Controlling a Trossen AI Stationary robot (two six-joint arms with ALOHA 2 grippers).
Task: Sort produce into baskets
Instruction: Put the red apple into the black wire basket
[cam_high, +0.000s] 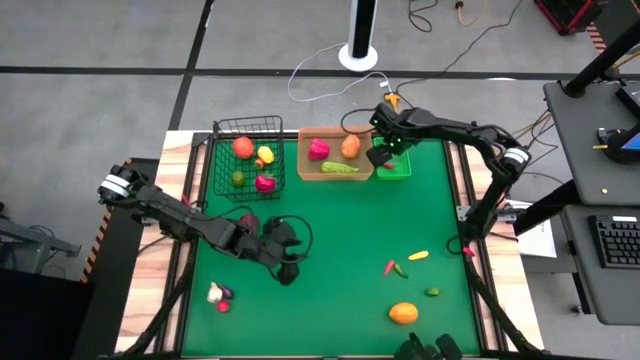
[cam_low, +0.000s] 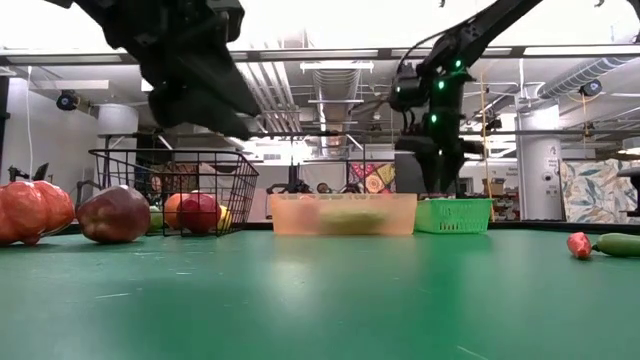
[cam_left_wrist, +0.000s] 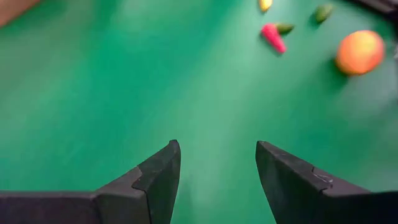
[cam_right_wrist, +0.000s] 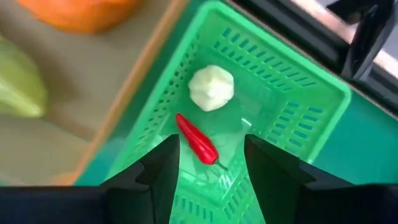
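My right gripper (cam_right_wrist: 211, 165) hangs open above the bright green bin (cam_high: 393, 165); a red chilli (cam_right_wrist: 198, 143) and a white garlic piece (cam_right_wrist: 211, 87) lie on the bin's floor. My left gripper (cam_left_wrist: 217, 168) is open and empty over the green mat (cam_high: 330, 250), left of centre. The black wire basket (cam_high: 248, 155) holds several round pieces. The tan tray (cam_high: 335, 155) holds a pink piece, an orange piece and a green cucumber. Loose produce lies on the mat: an orange (cam_high: 403, 313), small chillies (cam_high: 397, 267), a yellow piece (cam_high: 418, 256).
A white, purple and pink cluster (cam_high: 219, 295) lies near the mat's near left. A dark red piece (cam_high: 248, 221) lies beside my left arm. A small green piece (cam_high: 432, 292) and a red one (cam_high: 468, 251) lie at the right. Bare mat lies in the middle.
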